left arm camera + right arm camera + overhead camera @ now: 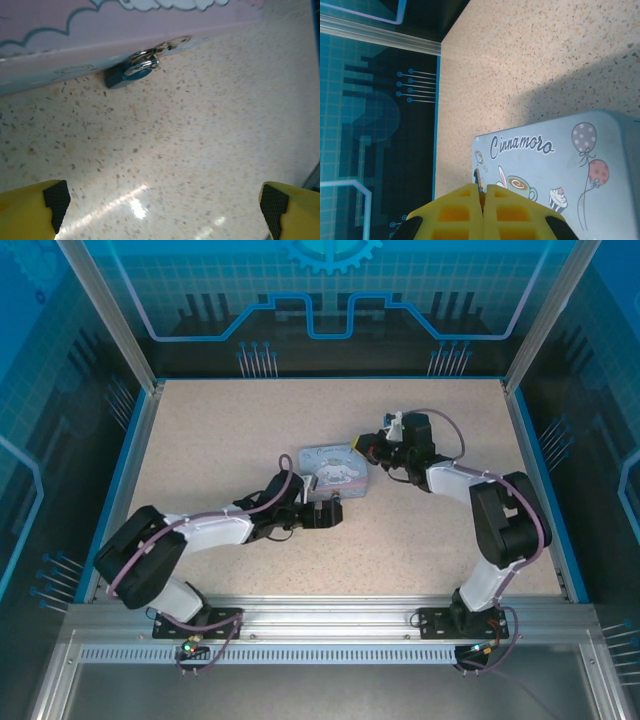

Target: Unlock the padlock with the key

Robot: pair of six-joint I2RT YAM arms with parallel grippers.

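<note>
Left wrist view: the padlock [125, 76] is being faced by the spread left gripper [165, 200]. Key [478, 179], seemingly pinched in right gripper [482, 192], is awaiting insertion.

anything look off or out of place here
Nothing looks spilled or damaged. The tin sits skewed to the edges of the table, and the padlock lies tipped against the tin's side.
</note>
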